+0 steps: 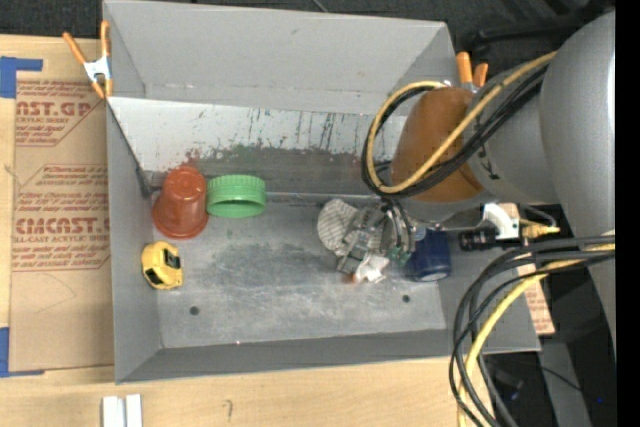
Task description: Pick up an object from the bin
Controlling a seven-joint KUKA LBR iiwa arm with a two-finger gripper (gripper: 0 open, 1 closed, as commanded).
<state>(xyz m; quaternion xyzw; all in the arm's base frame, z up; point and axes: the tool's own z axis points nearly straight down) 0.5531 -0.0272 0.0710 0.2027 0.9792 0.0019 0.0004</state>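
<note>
The crumpled grey-white wad lies just beside the gripper, on its view-left side, on the floor of the bin. The gripper is down among the things there, and whether it is open or closed cannot be told. A small white-and-red piece sits just below it in the view, and a dark blue object is just to its view-right. Well apart to the view-left stand a green lid and a red cup, touching each other, with a yellow tape measure farther out.
</note>
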